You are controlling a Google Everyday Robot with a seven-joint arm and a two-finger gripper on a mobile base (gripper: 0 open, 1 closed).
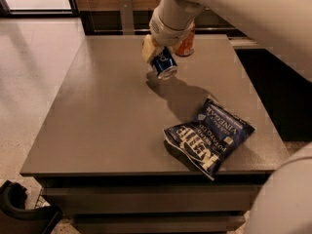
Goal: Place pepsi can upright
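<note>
Over the far half of the grey worktop (97,126), the gripper (158,57) hangs from a white arm (234,9) that reaches in from the upper right. Its fingers (147,48) pinch the pepsi can (164,65), spread only as wide as the can's body. One cream finger lies against the can's left side; the other is hidden behind the can. The pepsi can is tilted, its silver end facing down and toward the near right, and it appears lifted just clear of the surface, with its shadow directly below it. Just behind the pepsi can and to its right stands an orange-red can (185,46), upright and close to the worktop's far edge. Well in front of the pepsi can and to its right, a blue crisp bag (209,136) lies flat near the near right corner. Left of the pepsi can the worktop runs bare to its left edge, and straight in front of it a broad bare stretch reaches the near edge.
</note>
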